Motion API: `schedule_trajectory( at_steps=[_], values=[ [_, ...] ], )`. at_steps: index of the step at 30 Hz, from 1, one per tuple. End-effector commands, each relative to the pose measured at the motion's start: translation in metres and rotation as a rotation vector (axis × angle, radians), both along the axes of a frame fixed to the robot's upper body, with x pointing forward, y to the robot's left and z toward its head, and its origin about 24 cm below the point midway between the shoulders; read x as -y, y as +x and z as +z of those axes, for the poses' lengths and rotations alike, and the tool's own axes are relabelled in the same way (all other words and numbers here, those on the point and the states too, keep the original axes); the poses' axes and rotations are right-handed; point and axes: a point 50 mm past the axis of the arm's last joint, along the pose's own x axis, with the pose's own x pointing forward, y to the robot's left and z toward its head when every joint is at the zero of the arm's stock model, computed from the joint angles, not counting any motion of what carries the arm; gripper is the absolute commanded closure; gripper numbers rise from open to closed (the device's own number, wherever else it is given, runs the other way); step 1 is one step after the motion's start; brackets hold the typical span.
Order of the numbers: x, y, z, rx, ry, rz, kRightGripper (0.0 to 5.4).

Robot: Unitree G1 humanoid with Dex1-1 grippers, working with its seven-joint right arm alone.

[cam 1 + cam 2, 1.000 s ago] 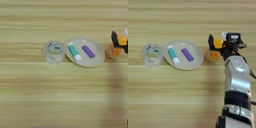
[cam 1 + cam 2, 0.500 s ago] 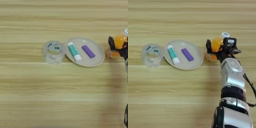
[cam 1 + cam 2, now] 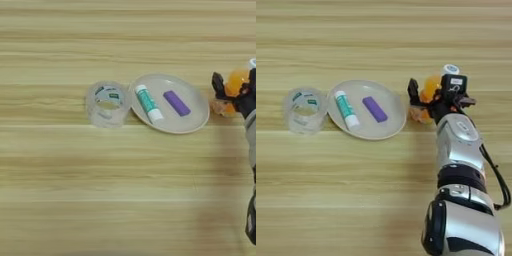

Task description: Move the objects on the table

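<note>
The orange-drink bottle (image 3: 428, 95) sits right of centre in the frame, tilted, its white cap (image 3: 451, 69) pointing toward the upper right, just beside the right rim of the plate (image 3: 391, 125). The pincer (image 3: 428, 100) has its two black fingers open around the bottle's orange body, one finger (image 3: 414, 93) showing on the left side of it. The bottle's base rests on the bench (image 3: 381, 190).

On the plate, centre-left of the frame, lie the glue stick (image 3: 347, 110) and the purple block (image 3: 375, 109), side by side and apart. A roll of clear tape (image 3: 304, 111) stands at the left, touching or nearly touching the plate's left rim.

To carry the bottle well, I judge the grip should hold firm on the body, lifting straight up before travelling sideways, so the base clears the plate rim and does not nudge it.
</note>
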Motion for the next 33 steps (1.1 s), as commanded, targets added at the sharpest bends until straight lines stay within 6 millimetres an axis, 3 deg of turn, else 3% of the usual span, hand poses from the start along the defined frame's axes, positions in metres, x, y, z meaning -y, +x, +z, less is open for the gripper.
schedule_trajectory(
  at_steps=[1, 17, 33],
  values=[
    [0.009, 0.014, 0.052, 0.163, -0.076, -0.003, 0.13],
    [0.01, 0.015, 0.052, 0.171, -0.072, -0.006, 1.8],
    [0.003, 0.011, 0.067, 0.237, -0.122, 0.016, 1.88]
  ],
)
